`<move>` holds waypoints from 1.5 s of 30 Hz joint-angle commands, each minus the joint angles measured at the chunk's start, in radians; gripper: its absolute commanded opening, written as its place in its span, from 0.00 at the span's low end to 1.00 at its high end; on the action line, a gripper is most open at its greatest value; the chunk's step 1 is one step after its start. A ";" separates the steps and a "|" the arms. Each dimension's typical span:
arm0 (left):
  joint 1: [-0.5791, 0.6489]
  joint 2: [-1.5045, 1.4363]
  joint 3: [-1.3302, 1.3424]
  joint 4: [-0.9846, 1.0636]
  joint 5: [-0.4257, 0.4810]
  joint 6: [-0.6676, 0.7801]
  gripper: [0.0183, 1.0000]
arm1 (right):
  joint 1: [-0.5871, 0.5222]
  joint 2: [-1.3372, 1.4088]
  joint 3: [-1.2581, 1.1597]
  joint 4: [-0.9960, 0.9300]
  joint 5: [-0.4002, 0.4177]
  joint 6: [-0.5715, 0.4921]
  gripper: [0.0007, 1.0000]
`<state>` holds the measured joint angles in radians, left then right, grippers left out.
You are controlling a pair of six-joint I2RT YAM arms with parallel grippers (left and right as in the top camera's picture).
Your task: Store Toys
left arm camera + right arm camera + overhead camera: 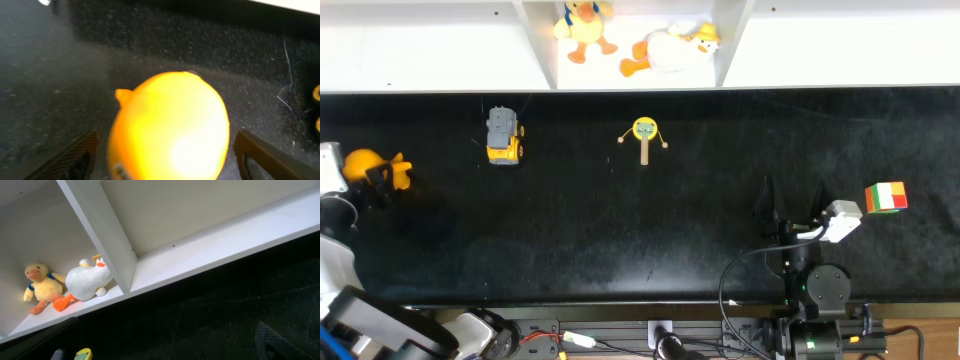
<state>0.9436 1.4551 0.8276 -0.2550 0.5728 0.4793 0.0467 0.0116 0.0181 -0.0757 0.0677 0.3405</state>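
Observation:
An orange-yellow round toy (362, 163) lies at the table's far left. My left gripper (382, 180) is right at it. In the left wrist view the toy (170, 125) sits between the fingers (75, 157), which stand open with narrow gaps on both sides. A yellow and grey toy truck (504, 136) and a small rattle drum (644, 135) lie at the back of the table. A coloured cube (886, 197) rests at the right. My right gripper (790, 205) stands open over bare table left of the cube. A yellow duck plush (584, 26) and a white duck plush (670, 48) sit in the white shelf compartment (640, 80).
The white shelf unit (210, 255) runs along the table's back edge, with upright dividers (100, 235) beside the ducks' compartment. Cables lie along the front edge near the right arm's base (820, 290).

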 commanded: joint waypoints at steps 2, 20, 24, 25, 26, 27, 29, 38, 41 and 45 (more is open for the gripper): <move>-0.004 0.022 0.022 -0.008 0.014 0.018 0.80 | 0.006 -0.008 -0.014 0.004 0.008 0.003 0.99; -0.004 0.020 0.026 0.038 0.001 -0.044 0.30 | 0.006 -0.008 -0.014 0.004 0.008 0.003 1.00; -0.008 0.019 0.045 0.052 0.033 -0.096 0.21 | 0.006 -0.008 -0.014 0.004 0.008 0.003 0.99; -0.013 0.018 0.054 0.052 0.033 -0.097 0.19 | 0.006 -0.008 -0.014 0.004 0.008 0.003 0.99; -0.019 0.016 0.063 0.053 0.032 -0.106 0.19 | 0.006 -0.008 -0.014 0.004 0.008 0.003 1.00; -0.029 0.014 0.076 0.052 0.032 -0.116 0.17 | 0.006 -0.008 -0.014 0.004 0.008 0.003 1.00; -0.055 0.009 0.106 0.051 0.032 -0.138 0.14 | 0.006 -0.008 -0.014 0.004 0.008 0.003 1.00; -0.286 -0.001 0.264 0.042 -0.161 -0.238 0.07 | 0.006 -0.008 -0.014 0.004 0.008 0.003 0.99; -0.365 0.000 0.282 0.090 -0.246 -0.313 0.04 | 0.006 -0.008 -0.014 0.004 0.008 0.004 0.99; -0.437 0.026 0.282 0.192 -0.309 -0.359 0.03 | 0.006 -0.008 -0.014 0.004 0.008 0.003 1.00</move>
<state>0.5365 1.4734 1.0798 -0.1005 0.3515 0.1890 0.0467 0.0116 0.0181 -0.0757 0.0673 0.3408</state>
